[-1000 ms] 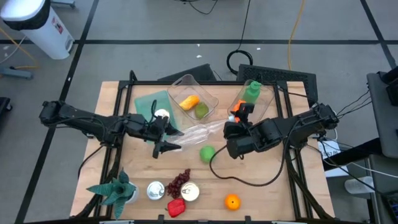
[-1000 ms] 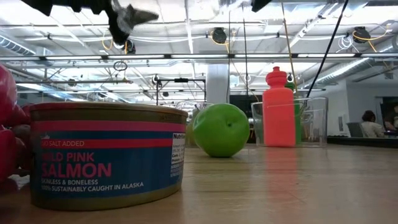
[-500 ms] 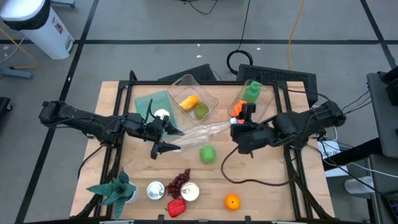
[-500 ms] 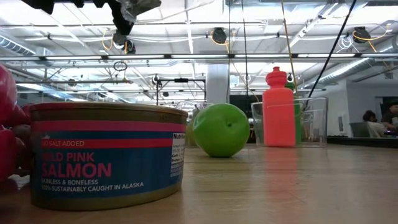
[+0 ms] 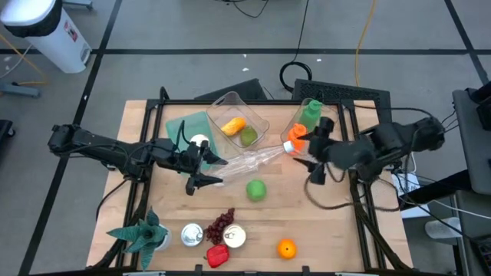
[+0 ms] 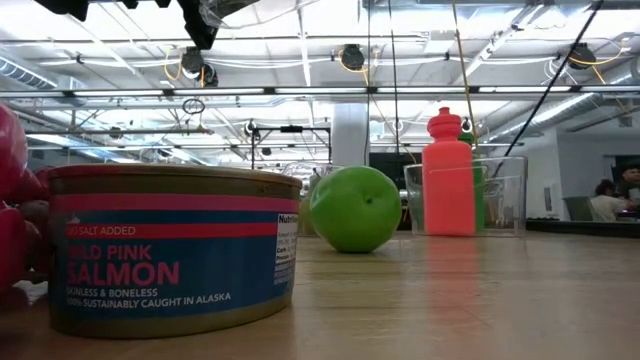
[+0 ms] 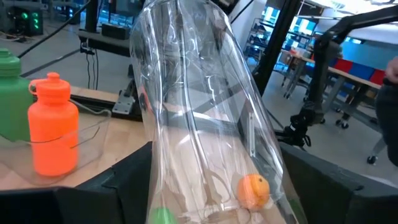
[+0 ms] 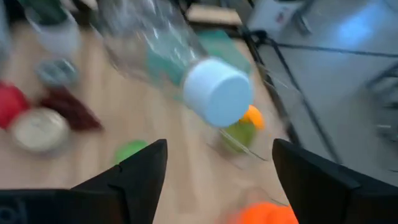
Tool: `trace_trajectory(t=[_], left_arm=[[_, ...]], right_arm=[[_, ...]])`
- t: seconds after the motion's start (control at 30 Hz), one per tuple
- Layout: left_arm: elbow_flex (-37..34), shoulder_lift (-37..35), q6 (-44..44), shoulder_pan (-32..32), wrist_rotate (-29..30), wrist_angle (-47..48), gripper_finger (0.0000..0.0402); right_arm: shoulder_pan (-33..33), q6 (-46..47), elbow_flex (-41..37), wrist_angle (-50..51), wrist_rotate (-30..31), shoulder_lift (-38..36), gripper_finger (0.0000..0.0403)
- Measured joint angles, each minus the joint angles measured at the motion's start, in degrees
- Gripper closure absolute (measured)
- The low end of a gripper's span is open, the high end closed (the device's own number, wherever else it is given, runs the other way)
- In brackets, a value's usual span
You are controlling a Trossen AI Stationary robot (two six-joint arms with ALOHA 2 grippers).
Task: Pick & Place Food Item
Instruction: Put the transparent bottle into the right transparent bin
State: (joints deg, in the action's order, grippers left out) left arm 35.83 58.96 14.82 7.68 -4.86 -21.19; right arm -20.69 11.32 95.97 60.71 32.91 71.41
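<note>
The left tool [image 5: 201,170] sits at about nine o'clock of the worktop [image 5: 337,230], clenched on the near end of a clear plastic bottle [image 5: 249,160] that stretches from it toward three o'clock. In the left wrist view the bottle [image 7: 205,112] rises as a see-through tube between that arm's dark fingers [image 7: 118,186].

The right tool [image 5: 316,149] hangs at about three o'clock, near the far end of the bottle and just beside a clear bin [image 5: 331,115] holding an orange bottle [image 5: 294,138] and a green bottle [image 5: 310,113]. Its fingers stand apart, released, with nothing between them in the right wrist view.

A green apple [image 5: 256,189] lies on the bare wood near the centre, just toward six o'clock from the clear bottle and apart from both tools. In the low view the apple [image 6: 355,208] rests on the worktop behind a salmon can [image 6: 170,245].

A second clear bin [image 5: 257,116] at twelve o'clock holds a yellow and a greenish fruit. At six o'clock are an orange [image 5: 286,248], a red pepper [image 5: 217,255], dark grapes [image 5: 222,224] and a small potted plant [image 5: 143,234].
</note>
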Motion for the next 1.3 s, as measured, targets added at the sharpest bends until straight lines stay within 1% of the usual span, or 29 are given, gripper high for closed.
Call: trace_trajectory(t=[0.13,0.2,0.3,0.43,0.53,0.63,0.83,0.9,1.3], left_arm=[[0.00,0.00,-0.22,0.00,0.02,-0.05,0.0108],[0.00,0.00,-0.88,0.00,0.30,-0.09,0.0108],[0.02,0.00,-1.22,-0.10,0.42,-0.11,0.0108],[0.02,-0.02,-1.21,-0.57,0.42,-0.11,0.0108],[0.02,-0.02,-1.21,-0.55,0.42,-0.11,0.0108],[0.04,-0.02,-1.19,-0.43,0.29,0.11,0.0108],[0.07,-0.04,-0.82,-0.44,-0.95,2.23,0.0108],[0.07,-0.04,-0.82,-0.42,-1.22,3.43,0.0108],[0.07,-0.04,-0.58,-0.55,-0.10,5.04,0.0108]], right_arm=[[1.34,3.60,-8.63,-13.60,-2.42,-8.37,0.0125],[3.35,6.79,-13.83,-20.58,-5.98,-12.07,0.0130],[8.08,9.88,-21.42,-29.90,-15.32,-15.37,0.0139],[15.00,12.69,-29.21,-38.33,-25.93,-16.64,0.0146],[20.25,13.86,-32.89,-44.92,-34.49,-16.80,0.0145],[23.96,15.05,-34.74,-49.51,-42.76,-16.72,0.0138],[28.71,17.42,-34.89,-50.11,-52.56,-16.73,0.0132],[29.47,17.84,-34.91,-49.76,-54.07,-16.72,0.0136],[30.42,15.86,-34.89,-46.73,-54.43,-15.13,0.0151]])
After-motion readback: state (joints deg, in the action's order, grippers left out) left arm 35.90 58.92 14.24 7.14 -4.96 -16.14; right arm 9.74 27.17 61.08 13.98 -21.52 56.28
